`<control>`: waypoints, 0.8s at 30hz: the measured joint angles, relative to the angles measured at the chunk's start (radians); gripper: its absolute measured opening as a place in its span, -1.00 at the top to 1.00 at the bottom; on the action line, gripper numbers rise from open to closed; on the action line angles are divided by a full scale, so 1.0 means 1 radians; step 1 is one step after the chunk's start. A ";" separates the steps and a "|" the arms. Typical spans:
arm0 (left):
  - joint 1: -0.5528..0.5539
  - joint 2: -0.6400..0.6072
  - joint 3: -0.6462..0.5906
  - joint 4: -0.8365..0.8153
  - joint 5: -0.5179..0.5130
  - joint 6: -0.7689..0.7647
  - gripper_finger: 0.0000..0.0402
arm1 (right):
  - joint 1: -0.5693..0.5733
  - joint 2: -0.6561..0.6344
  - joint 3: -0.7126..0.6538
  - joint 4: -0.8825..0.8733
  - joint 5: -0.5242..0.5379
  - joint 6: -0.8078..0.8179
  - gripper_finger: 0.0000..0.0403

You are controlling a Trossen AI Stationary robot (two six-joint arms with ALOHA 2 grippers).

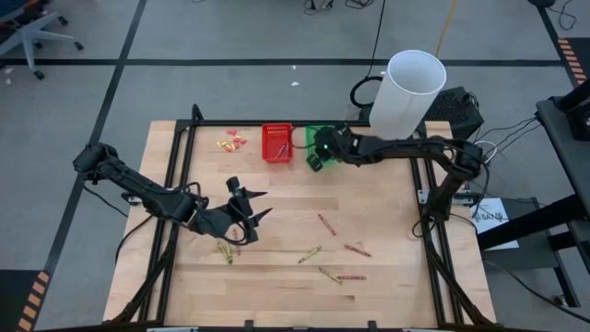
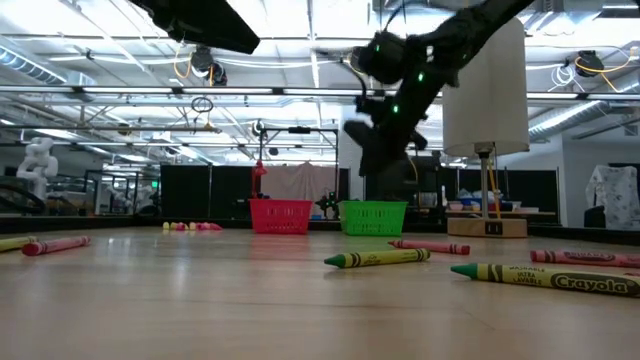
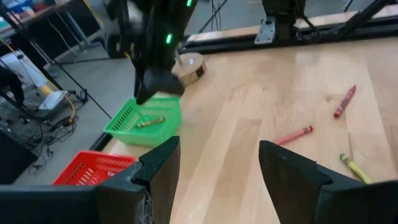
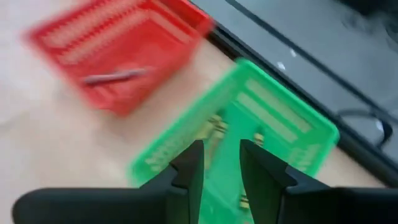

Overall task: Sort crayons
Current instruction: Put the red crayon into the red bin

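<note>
A: Crayons (image 1: 309, 254) loose on the desk (image 1: 387, 194), then. Where exactly?

B: Scattered over the front half, toward the middle and right. Mixed reddish and yellow-green, none touching. Plus a yellow-green one (image 1: 224, 251) near the front-left corner, with a reddish one right beside it.

A: Nearest to which arm?

B: Left gripper (image 1: 265, 203), clearly. Hovers just behind that front-left one, spread about halfway, gripping nothing. Points toward the right edge though, so leaves the crayon back of the fingertips and toward the front edge. Lies slanted, from back-left to front-right.

A: So calls for pulling back and turning the wrist, probably?

B: Probably. Or reaching for the middle yellow-green one instead, lying ahead of the fingers and slanted the other way.

A: And the right gripper (image 1: 318, 157)?

B: Hangs over the green basket (image 2: 374, 216) at the back edge, beside the red basket (image 1: 277, 143). Parted narrowly, with nothing between the fingers. Well apart from every loose crayon.

A: Anything hard to make out?

B: Plenty. Hides much of the green basket from above. Shows a few yellow-green sticks inside from the wrists, but no sure count. Cannot tell whether one yellow-green crayon or two at front-left.
</note>
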 joint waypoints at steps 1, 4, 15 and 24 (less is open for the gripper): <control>0.000 0.000 0.000 -0.020 0.003 -0.018 -0.09 | 0.023 -0.014 0.000 -0.001 0.000 -0.023 0.55; 0.000 0.000 0.000 -0.101 0.039 -0.096 -0.09 | 0.105 -0.049 0.000 -0.013 -0.007 -0.075 0.55; -0.023 0.054 0.000 -0.260 0.088 -0.333 -0.09 | 0.416 -0.054 -0.045 -0.060 -0.052 -0.070 0.55; -0.034 0.113 0.000 -0.231 0.086 -0.366 -0.09 | 0.551 -0.054 -0.154 -0.029 -0.009 0.125 0.55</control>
